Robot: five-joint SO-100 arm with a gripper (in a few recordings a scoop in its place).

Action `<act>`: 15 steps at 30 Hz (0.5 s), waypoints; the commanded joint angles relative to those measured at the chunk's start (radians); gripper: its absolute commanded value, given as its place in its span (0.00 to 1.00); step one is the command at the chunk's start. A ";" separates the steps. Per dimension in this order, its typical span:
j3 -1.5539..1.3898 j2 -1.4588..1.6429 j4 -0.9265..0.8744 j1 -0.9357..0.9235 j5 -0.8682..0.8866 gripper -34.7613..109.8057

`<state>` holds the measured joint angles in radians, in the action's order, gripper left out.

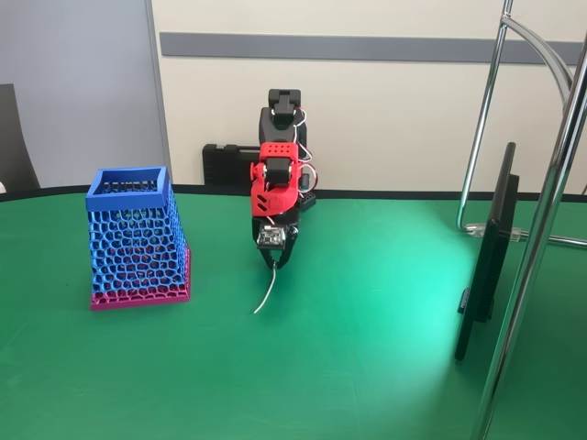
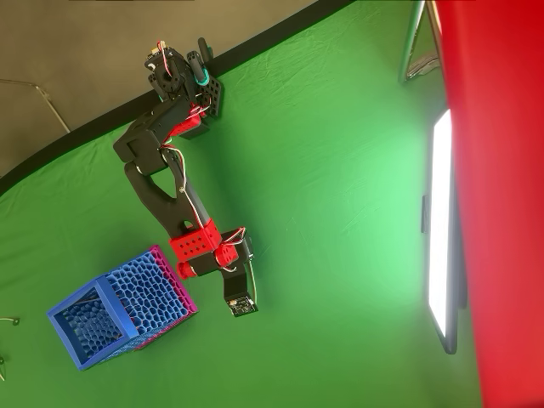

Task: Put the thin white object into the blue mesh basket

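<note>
Both pictures are bright and evenly lit. In the fixed view a pale patch of glare lies on the green table (image 1: 367, 367) at the right of the frame, just left of the dark screen (image 1: 486, 257) that stands edge-on there. The chrome poles (image 1: 541, 229) at the right edge carry bright streaks of reflection. Shadows are soft and faint; a weak one lies beside the blue basket (image 1: 136, 240) at the left.

In the overhead view the screen (image 2: 442, 229) at the right is blown out to plain white. A large red shape (image 2: 510, 212) fills the right edge, close to the lens and blurred. The arm (image 2: 170, 195) casts a soft shadow on the cloth.
</note>
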<state>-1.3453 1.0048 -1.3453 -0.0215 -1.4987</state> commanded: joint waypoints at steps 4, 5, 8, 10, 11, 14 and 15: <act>0.008 0.005 0.017 0.006 0.018 0.31; 0.006 0.003 0.023 0.006 0.023 0.31; -0.002 0.003 0.029 0.008 0.028 0.31; -0.008 0.006 0.034 0.008 0.032 0.31; -0.011 0.008 0.034 0.009 0.034 0.30; -0.018 0.011 0.034 0.009 0.035 0.30; -0.021 0.012 0.034 0.009 0.032 0.29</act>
<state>-1.3652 1.0002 -1.3192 -0.0199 -1.4696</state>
